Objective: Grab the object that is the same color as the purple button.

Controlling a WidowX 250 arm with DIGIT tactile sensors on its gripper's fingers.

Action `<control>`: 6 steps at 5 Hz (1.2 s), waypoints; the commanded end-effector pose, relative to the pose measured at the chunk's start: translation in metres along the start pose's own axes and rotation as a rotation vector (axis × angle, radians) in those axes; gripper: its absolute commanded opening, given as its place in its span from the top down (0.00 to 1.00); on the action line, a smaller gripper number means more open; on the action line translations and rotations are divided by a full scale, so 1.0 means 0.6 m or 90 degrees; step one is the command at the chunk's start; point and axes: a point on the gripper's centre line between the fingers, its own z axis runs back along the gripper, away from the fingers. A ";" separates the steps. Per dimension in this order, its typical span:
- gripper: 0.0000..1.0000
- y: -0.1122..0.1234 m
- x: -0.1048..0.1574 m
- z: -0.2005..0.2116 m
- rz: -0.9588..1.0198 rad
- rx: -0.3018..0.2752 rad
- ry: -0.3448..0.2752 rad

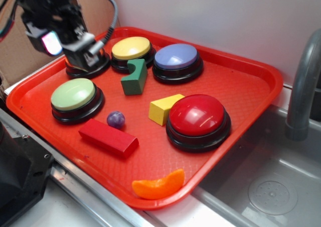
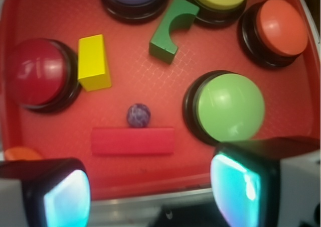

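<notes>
Red tray (image 1: 251,94), yellow block (image 1: 163,108)

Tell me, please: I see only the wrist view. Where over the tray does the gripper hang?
Observer: The gripper hangs over the tray's edge on the robot's side, by the red block and the green button, not over the purple ball.
Operator: My view cuts off the purple button. Is anything on it?
Observer: No, its whole dome shows bare.
Operator: What lies beyond the tray?
Observer: A sink with a grey faucet sits beside the edge near the red button.
</notes>
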 end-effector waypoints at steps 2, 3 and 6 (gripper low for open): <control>0.00 -0.008 0.024 -0.095 0.054 -0.008 -0.016; 0.00 -0.007 0.029 -0.118 0.076 -0.003 -0.012; 0.00 -0.020 0.029 -0.164 0.087 0.006 0.007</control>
